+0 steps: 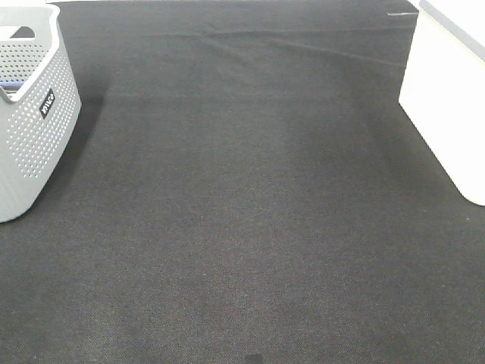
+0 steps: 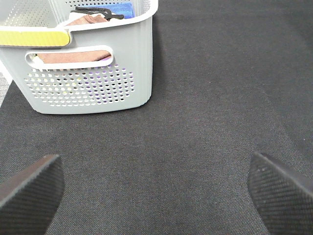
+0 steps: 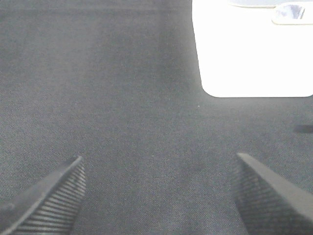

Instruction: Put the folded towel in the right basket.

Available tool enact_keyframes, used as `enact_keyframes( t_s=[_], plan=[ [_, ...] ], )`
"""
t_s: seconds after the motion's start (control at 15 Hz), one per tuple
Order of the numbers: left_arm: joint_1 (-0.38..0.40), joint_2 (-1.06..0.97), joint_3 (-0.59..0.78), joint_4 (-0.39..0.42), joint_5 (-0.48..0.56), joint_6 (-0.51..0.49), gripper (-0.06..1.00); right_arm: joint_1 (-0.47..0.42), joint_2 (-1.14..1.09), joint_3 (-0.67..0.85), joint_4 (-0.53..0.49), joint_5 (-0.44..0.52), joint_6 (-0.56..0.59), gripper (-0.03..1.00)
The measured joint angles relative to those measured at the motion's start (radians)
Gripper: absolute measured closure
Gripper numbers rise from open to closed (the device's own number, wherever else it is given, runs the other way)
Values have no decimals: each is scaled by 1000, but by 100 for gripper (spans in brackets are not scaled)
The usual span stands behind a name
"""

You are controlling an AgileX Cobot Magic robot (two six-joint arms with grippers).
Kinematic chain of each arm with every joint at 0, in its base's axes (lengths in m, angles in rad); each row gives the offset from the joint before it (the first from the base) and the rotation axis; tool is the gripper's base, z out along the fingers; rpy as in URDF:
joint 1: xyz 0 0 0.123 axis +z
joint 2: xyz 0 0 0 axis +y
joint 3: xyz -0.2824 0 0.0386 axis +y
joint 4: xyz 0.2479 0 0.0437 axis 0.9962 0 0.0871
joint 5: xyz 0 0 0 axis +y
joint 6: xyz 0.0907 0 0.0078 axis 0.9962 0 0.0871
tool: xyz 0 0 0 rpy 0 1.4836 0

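A grey perforated basket [image 1: 34, 121] stands at the left edge of the table. In the left wrist view the basket [image 2: 93, 73] holds a folded pinkish-brown towel [image 2: 73, 56], with something blue and a black item behind it. A white basket [image 1: 447, 106] stands at the right edge; it also shows in the right wrist view [image 3: 252, 49]. My left gripper [image 2: 156, 188] is open and empty over the dark cloth in front of the grey basket. My right gripper [image 3: 159, 193] is open and empty in front of the white basket. Neither gripper shows in the exterior high view.
A dark cloth [image 1: 242, 212] covers the table between the two baskets. A yellow strip [image 2: 32, 36] lies along the grey basket's near rim.
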Motion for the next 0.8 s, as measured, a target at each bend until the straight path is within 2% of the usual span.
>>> enact_keyframes(
  t_s=[0.8],
  plan=[
    [0,0,0,0,0,0,-2,0,-1,0,0,0,0,20]
  ],
)
